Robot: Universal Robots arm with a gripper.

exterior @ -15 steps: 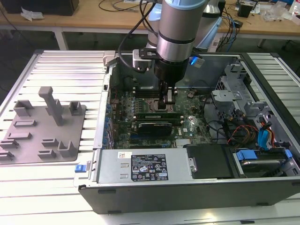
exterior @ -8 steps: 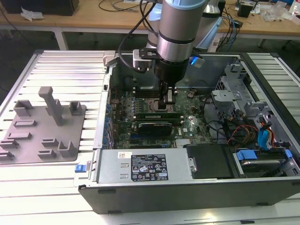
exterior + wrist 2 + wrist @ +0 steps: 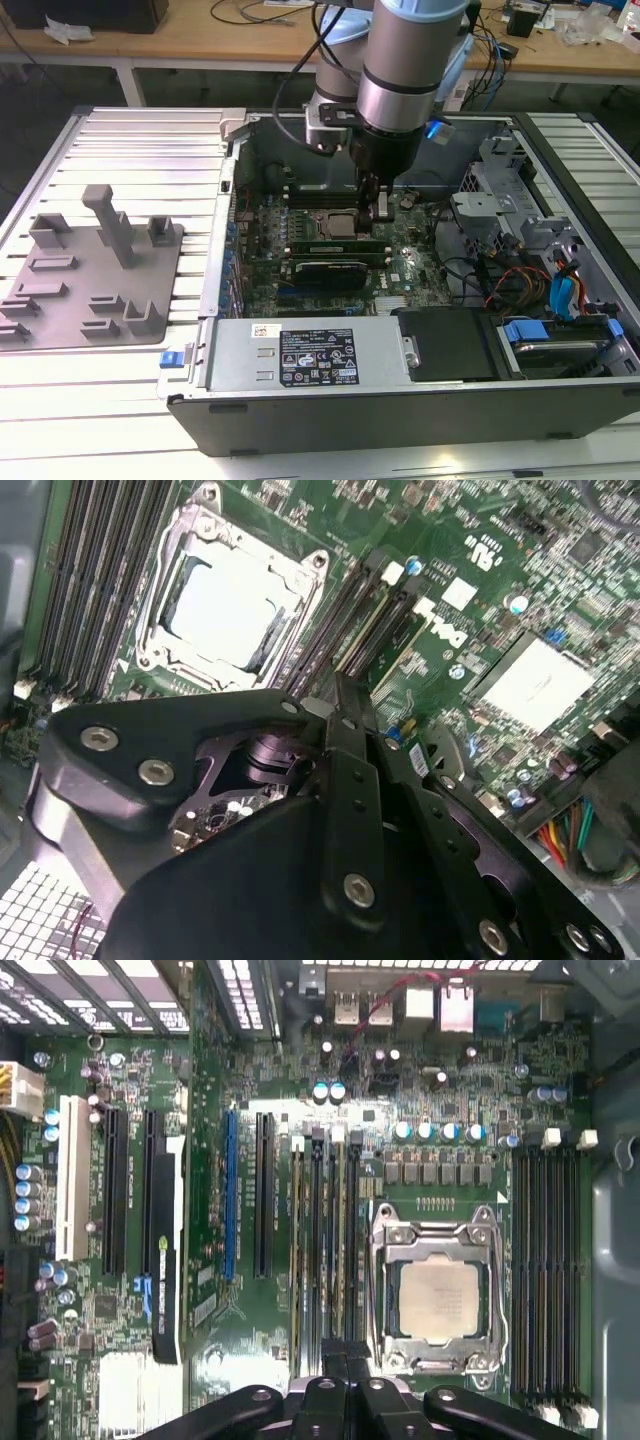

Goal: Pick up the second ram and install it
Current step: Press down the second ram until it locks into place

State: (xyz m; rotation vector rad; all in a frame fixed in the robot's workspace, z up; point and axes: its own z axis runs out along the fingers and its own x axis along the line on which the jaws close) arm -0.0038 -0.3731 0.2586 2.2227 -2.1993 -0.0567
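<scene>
Surroundings: white slatted tabletop (image 3: 110,425) carrying an open black computer case (image 3: 400,415) laid on its side, with a grey moulded parts holder (image 3: 90,280) on the exterior view's left.
Task's thing: I take the long thin green memory stick (image 3: 335,243) to be the second ram. It stands on edge among the black slots, just beside the silver square processor socket (image 3: 337,222).
Long axis: in the exterior view the stick runs left to right, parallel to the socket's nearer edge.
Key relation: the black two-fingered hand (image 3: 381,212) sits directly over the stick's end towards the exterior view's right, not over its middle. The rest of the stick stretches away towards that view's left.
Hand state: in both wrist views (image 3: 346,1365) the tips look pressed together. I cannot tell whether the stick's top edge is nipped between them or merely lies under them.
Arm pose: the silver-and-grey arm (image 3: 400,60) comes down almost vertically into the case, wrist pointing straight at the green motherboard (image 3: 250,1090).
Seating: I cannot tell whether the stick is fully home.
</scene>
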